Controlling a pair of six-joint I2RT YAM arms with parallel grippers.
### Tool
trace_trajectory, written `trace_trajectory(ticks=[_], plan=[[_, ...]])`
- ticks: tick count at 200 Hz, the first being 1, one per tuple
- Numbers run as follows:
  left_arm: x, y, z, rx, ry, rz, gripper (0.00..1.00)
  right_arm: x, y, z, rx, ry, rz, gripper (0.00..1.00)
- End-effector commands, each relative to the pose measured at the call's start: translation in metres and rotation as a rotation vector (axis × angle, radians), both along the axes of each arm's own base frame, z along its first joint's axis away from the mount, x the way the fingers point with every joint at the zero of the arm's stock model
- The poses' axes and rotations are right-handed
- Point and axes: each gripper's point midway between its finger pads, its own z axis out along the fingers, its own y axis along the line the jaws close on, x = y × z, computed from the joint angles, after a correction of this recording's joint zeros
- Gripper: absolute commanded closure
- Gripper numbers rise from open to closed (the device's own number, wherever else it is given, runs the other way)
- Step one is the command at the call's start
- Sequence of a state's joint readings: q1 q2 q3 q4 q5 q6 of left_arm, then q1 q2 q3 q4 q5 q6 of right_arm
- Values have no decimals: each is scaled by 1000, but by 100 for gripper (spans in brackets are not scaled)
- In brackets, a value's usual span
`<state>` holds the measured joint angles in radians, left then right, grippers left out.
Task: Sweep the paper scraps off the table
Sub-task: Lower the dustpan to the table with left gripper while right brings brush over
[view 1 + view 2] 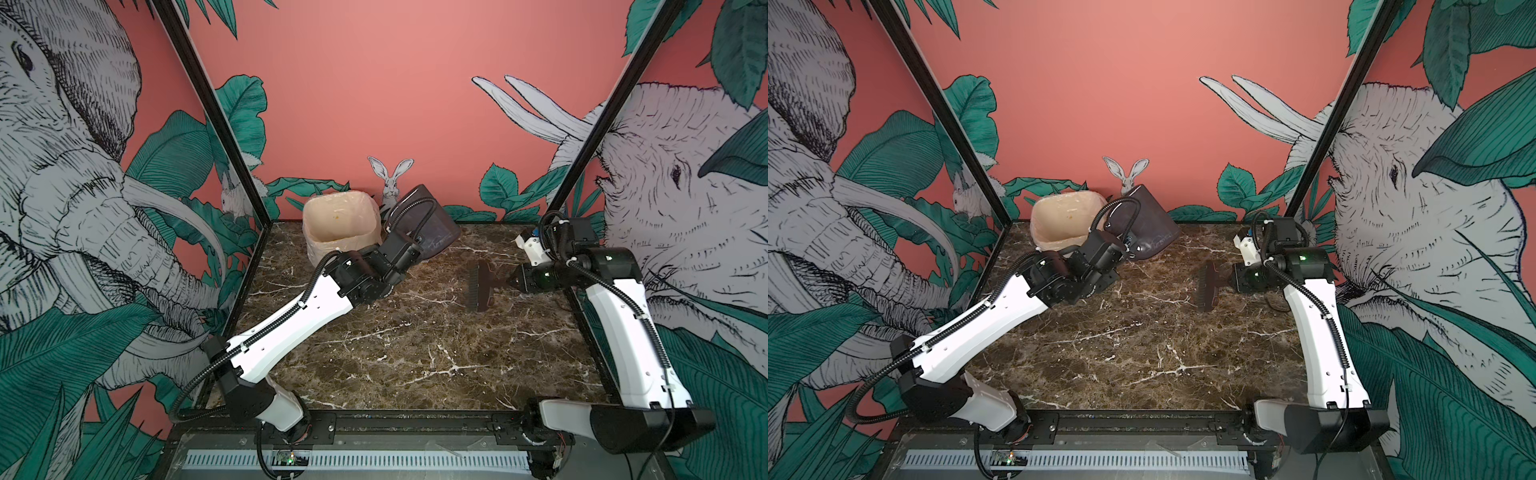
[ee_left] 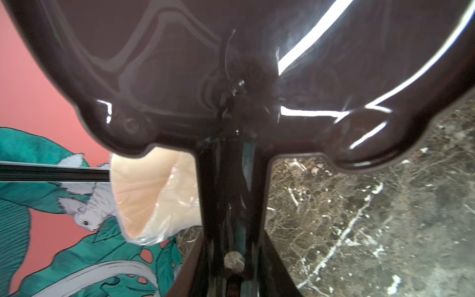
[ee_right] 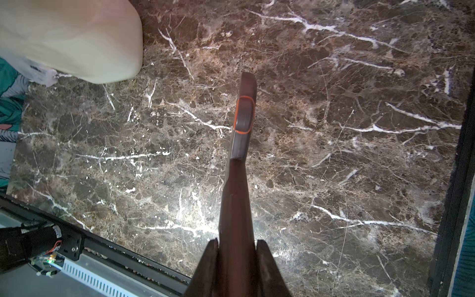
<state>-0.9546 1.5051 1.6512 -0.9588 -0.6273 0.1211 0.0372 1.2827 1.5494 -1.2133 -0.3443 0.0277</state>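
Table (image 1: 395, 353): L end effector (image 1: 417, 246) grips dustpan (image 1: 438, 224), R (image 1: 512, 281) grips brush (image 1: 480, 286).

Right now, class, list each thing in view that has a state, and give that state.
bin: upright, open, bag-lined.
dustpan: tilted steeply beside the bin, held by its handle.
brush: held by its handle.
table: no scraps showing.
left gripper: shut on dustpan.
right gripper: shut on brush.

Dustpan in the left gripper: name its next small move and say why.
Probably lower the dustpan away from the bin, down to the table: the left gripper holds it raised beside the bin, not above it, and no scraps show on the table.
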Motion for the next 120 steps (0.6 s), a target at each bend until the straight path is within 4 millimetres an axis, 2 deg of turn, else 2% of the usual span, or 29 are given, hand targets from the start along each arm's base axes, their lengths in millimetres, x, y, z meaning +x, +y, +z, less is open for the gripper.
trace_trajectory(ticks=[1, 32, 68, 93, 116, 120], plan=[[-8, -19, -12, -167, 49, 19, 100, 16, -1, 12, 55, -77, -36, 100], [-15, -31, -41, -203, 114, 17, 100, 31, -2, 7, 99, -86, -65, 100], [-19, -35, -78, -210, 169, 33, 100, 53, 4, 0, 195, -97, -87, 100], [-22, -39, -104, -220, 217, 49, 100, 70, 6, -16, 258, -83, -113, 100], [-26, -45, -122, -251, 256, 57, 100, 78, 5, -34, 336, -59, -147, 100], [-26, -46, -124, -258, 264, 58, 100, 76, 4, -46, 351, -35, -159, 100]])
